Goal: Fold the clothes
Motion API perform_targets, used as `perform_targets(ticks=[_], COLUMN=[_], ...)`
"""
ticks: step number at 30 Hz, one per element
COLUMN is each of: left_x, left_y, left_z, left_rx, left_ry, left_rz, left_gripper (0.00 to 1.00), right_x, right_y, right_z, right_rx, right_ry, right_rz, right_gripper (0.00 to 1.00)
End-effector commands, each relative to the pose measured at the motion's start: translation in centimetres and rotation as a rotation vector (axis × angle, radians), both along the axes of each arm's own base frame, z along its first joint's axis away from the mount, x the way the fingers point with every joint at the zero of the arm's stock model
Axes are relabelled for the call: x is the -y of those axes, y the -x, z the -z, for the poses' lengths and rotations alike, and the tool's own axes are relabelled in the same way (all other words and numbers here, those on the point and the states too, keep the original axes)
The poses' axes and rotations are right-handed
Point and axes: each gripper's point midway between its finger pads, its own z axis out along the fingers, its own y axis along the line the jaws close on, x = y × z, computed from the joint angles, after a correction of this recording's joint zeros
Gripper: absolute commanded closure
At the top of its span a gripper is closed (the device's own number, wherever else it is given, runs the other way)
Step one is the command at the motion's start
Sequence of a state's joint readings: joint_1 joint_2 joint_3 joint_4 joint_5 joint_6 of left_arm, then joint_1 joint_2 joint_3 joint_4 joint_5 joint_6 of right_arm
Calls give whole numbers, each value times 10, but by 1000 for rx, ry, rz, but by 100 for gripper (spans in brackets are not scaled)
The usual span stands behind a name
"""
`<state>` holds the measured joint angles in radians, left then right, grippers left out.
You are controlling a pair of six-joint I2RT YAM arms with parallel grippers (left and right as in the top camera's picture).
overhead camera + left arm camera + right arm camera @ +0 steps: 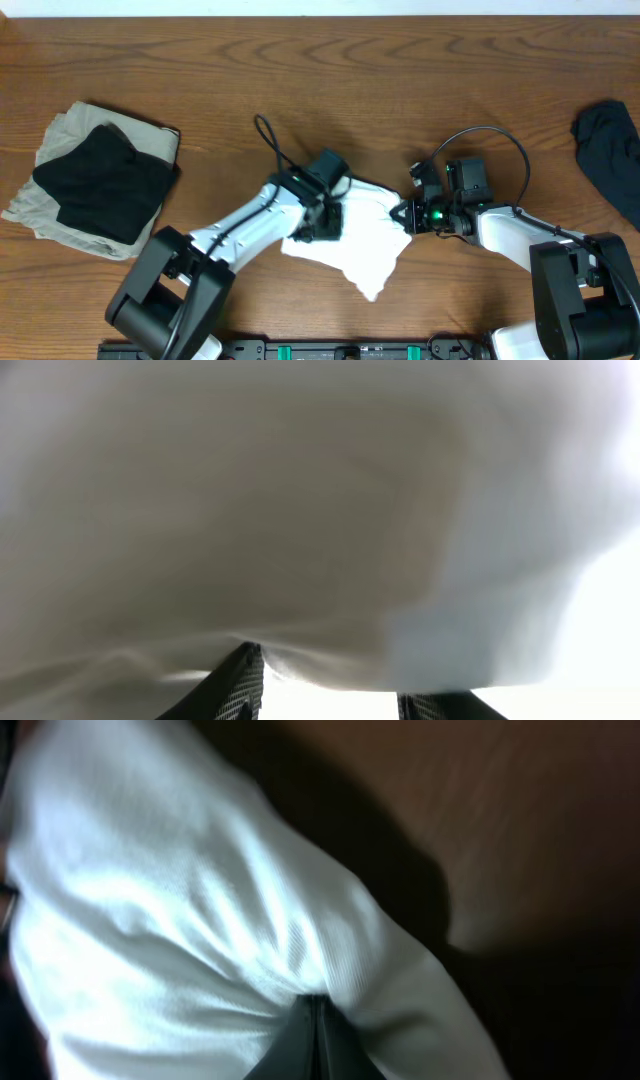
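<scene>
The white garment [355,245] lies bunched on the table's near middle. My left gripper [322,218] is over its left part. In the left wrist view the white fabric [300,510] fills the frame, and the gripper's [335,672] two fingers stand partly open under it. My right gripper [404,215] is at the garment's right edge. In the right wrist view its fingers [315,1005] are pressed together on a pinch of the white cloth [180,920]. The green tag is not visible.
A black garment [105,180] lies on a beige one [70,130] at the far left of the wooden table [330,70]. A dark garment [610,150] lies at the right edge. Cables loop above both wrists.
</scene>
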<state>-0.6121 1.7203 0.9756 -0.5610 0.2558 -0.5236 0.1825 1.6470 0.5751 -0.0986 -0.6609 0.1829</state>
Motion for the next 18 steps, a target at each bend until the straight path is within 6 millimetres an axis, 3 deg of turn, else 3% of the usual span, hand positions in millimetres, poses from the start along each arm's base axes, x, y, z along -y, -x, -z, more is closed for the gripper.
perform_targets(ticks=[1,5,11,18], left_x=[-20,-25,-22,-22], left_y=[-29,-63,-95,-78], left_z=[-1,-10,-27,-45], left_rx=[83,170,256,201], left_ry=[-8,72,214,285], left_rz=[-16,-50,-59,-8], left_gripper=[56,53,53,53], right_x=[-11,-19,-26,-34], right_y=[26,38,42,29], right_z=[4,-3,-7,-24], right_rx=[-155,-263,-311,-198], right_ry=[-74,-146,-177,-227], right_rz=[4,28,47,-8], right_gripper=[99,99,99,99])
